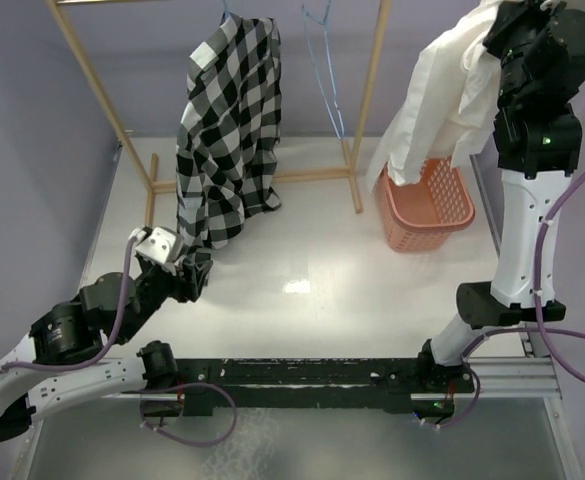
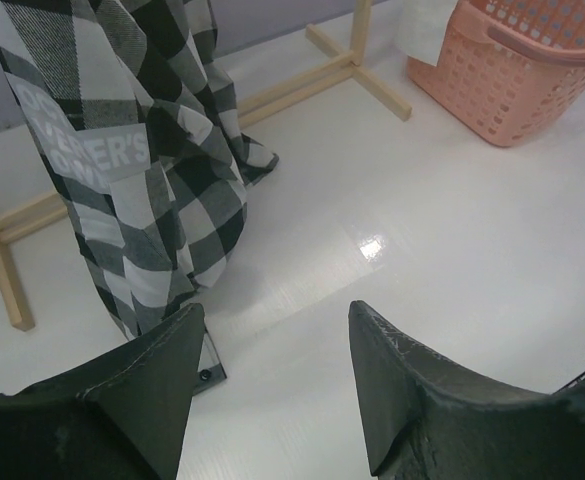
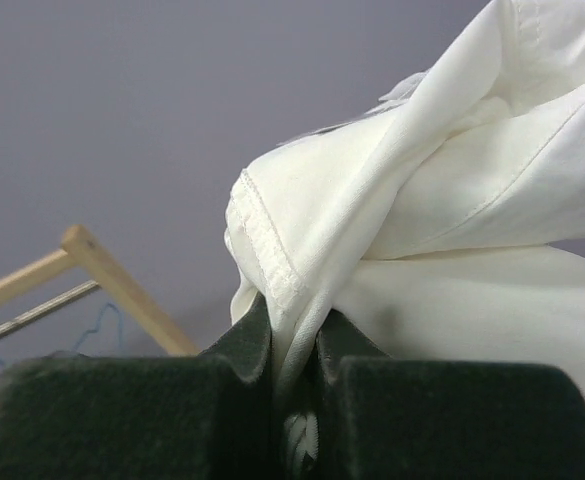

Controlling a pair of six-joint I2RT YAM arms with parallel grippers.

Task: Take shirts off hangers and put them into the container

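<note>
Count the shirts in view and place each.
2. The plaid shirt hangs on the wooden rack, left; the white shirt is pinched in the right tool, dangling over the pink laundry basket. None appears hidden.

There are two shirts, one plaid shirt (image 1: 227,130) and one white shirt (image 1: 437,90). There are two light-blue hangers, a bare hanger (image 1: 324,70) and a loaded hanger (image 1: 224,12). There is one pink basket (image 1: 422,235) and one wooden rack (image 1: 302,176). Two end effectors show, the left end effector (image 1: 200,272) and the right end effector (image 3: 292,340).

Right gripper (image 3: 294,338) high above the basket (image 1: 427,232), pinching the white shirt (image 1: 427,90); left gripper (image 2: 272,325) low, well left of it, jaws apart.
</note>
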